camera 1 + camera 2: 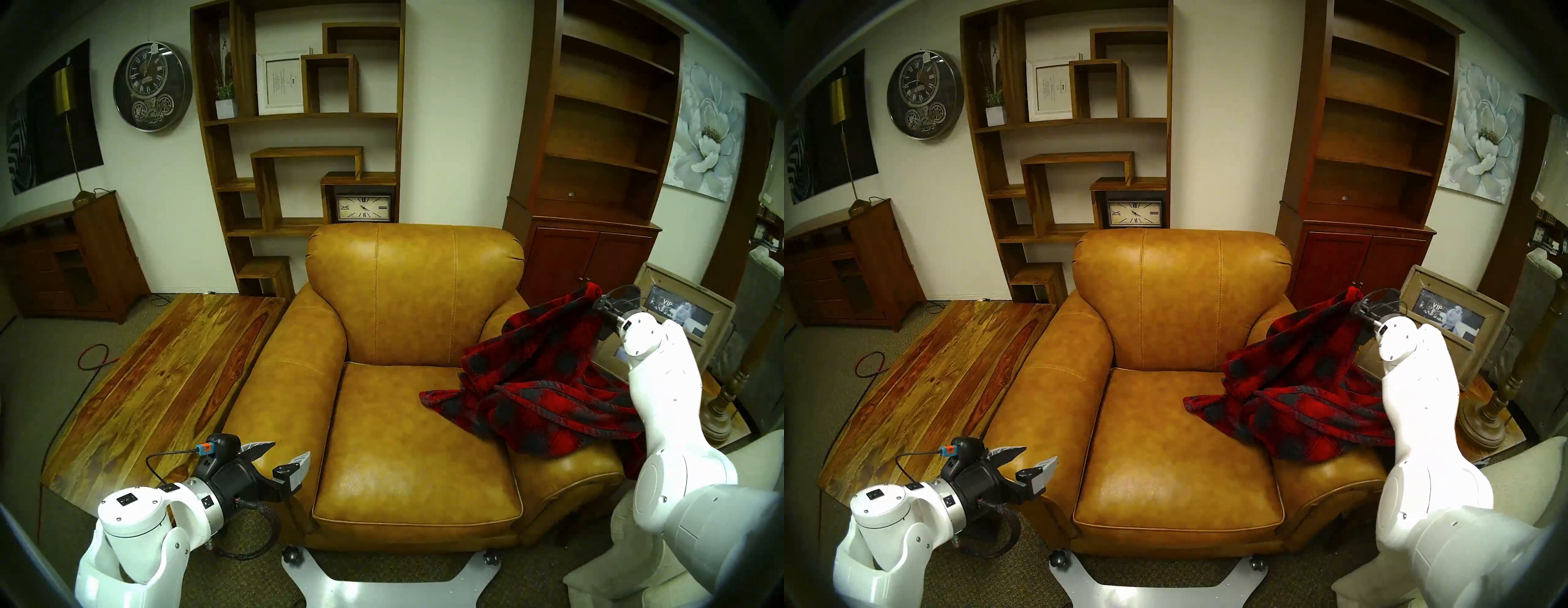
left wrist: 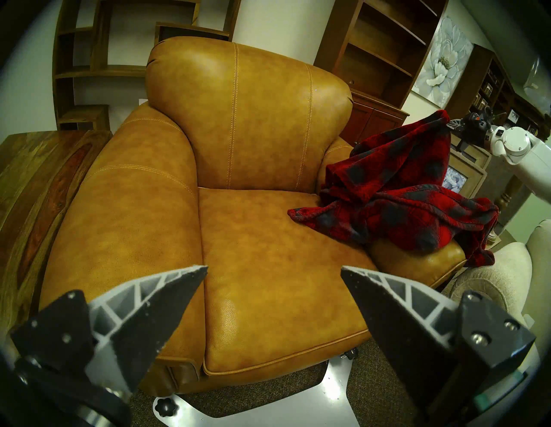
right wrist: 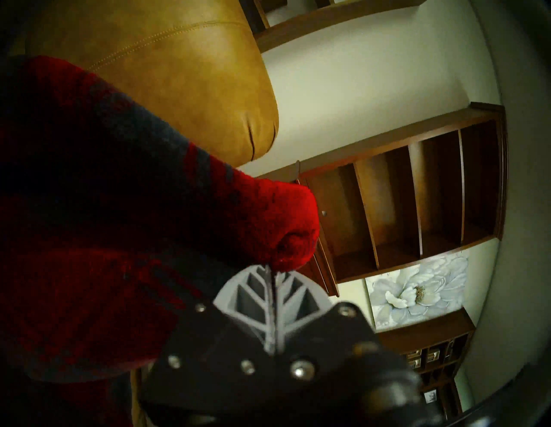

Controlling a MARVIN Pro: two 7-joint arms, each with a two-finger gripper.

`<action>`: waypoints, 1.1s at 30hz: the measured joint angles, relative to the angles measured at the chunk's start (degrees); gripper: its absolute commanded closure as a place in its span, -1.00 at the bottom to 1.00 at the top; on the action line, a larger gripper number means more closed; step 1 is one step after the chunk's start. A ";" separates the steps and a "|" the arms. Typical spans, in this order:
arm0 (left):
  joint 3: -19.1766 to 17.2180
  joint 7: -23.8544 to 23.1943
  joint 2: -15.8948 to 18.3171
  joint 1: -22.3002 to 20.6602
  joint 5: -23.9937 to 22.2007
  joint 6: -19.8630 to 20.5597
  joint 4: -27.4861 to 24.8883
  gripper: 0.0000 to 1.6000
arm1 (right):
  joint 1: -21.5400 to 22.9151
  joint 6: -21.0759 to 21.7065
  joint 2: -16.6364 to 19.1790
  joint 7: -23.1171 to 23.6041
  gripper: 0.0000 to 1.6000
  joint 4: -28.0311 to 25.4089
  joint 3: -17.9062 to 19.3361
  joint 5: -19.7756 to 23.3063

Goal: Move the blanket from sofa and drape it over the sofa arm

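Blanket (image 1: pixel 547 386), one red-and-dark plaid throw, is heaped over the sofa arm (image 1: pixel 568 471), one corner trailing onto the seat of the single tan sofa (image 1: pixel 407 424). Its top corner is pinched aloft by the right gripper (image 3: pixel 272 268), jaws closed on fleece. The left gripper (image 1: pixel 280 456) is held near the sofa's front, jaws spread, nothing between them.

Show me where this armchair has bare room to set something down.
Most of the seat cushion is bare, from the left armrest across to the blanket. The right sofa arm is crowded: blanket heaped over it, one corner pinched in the right end effector.
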 measured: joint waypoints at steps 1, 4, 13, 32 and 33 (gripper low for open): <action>-0.01 -0.01 -0.02 0.00 0.01 0.00 -0.02 -1.00 | -0.03 -0.32 0.83 1.41 1.00 -0.22 0.96 0.16; -0.03 -0.03 -0.05 0.01 0.03 0.01 -0.07 -1.00 | -0.07 -0.95 2.40 4.48 1.00 -0.34 2.72 0.58; -0.16 -0.03 -0.18 0.16 0.11 0.16 -0.44 -1.00 | -1.79 -3.95 5.30 15.05 -1.00 -0.15 6.03 4.76; -0.23 -0.15 -0.37 0.25 0.29 0.72 -0.40 -1.00 | -4.92 -8.36 1.62 35.39 -1.00 -12.38 10.84 21.05; -0.23 -0.16 -0.37 0.24 0.30 0.74 -0.39 -1.00 | -5.08 -8.37 0.95 36.28 -1.00 -12.99 10.81 22.11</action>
